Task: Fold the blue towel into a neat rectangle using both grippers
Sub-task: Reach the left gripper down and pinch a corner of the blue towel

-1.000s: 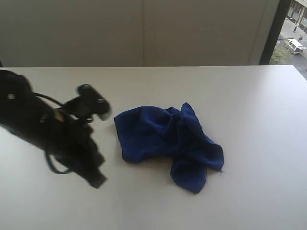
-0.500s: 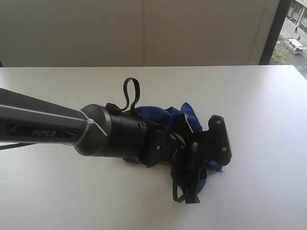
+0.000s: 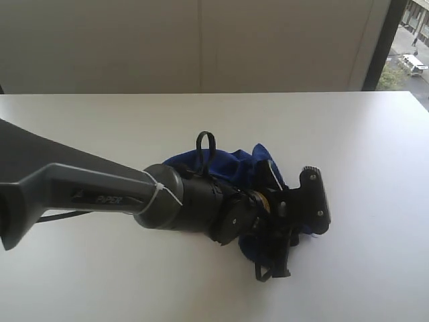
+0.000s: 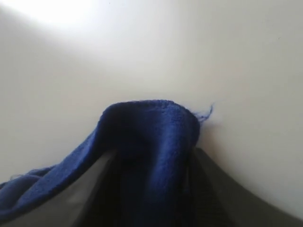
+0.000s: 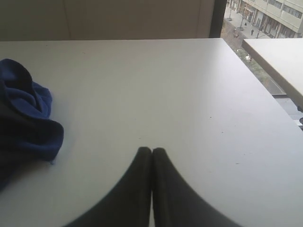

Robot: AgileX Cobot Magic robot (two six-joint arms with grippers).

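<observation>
Scene: a white table (image 3: 100, 121) in front of a plain pale wall, with a strip of window (image 3: 409, 54) at the far right of the exterior view.
Blue towel (image 3: 228, 164): a deep blue cloth lying crumpled in a heap near the middle of the table, not laid flat. Most of it is hidden behind the left arm in the exterior view.
Left arm (image 3: 100, 194): a thick grey and black arm reaching in from the left edge, across the middle, and ending over the towel.
Left gripper (image 3: 278, 258): down at the near right part of the heap. Its wrist view shows the two dark fingers (image 4: 215, 189) standing apart, with a raised fold of the towel (image 4: 151, 142) between them. Whether they press on the cloth cannot be told.
Right gripper (image 5: 151, 150): jaws together, fingertips touching, holding nothing, over bare table. The towel (image 5: 28, 118) lies well off to one side of it.
</observation>
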